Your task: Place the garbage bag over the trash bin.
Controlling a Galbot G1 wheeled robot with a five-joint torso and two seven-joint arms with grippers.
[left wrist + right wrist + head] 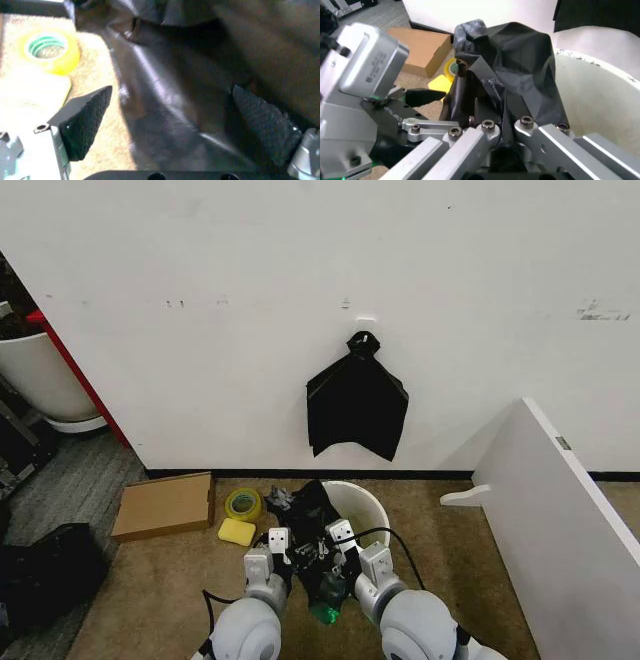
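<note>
Mid-draping: garbage bag (308, 515) bunched over left rim of trash bin (362, 502), lower centre of head view. Left pincer (170, 120) spread wide around plastic; right pincer (502, 137) clenched on bag. Next calls for stretching the mouth across the far rim.

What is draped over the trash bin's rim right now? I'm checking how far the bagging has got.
The garbage bag lies over the near-left part of the trash bin rim; the rest is bare white. What the bag covers is hidden.
</note>
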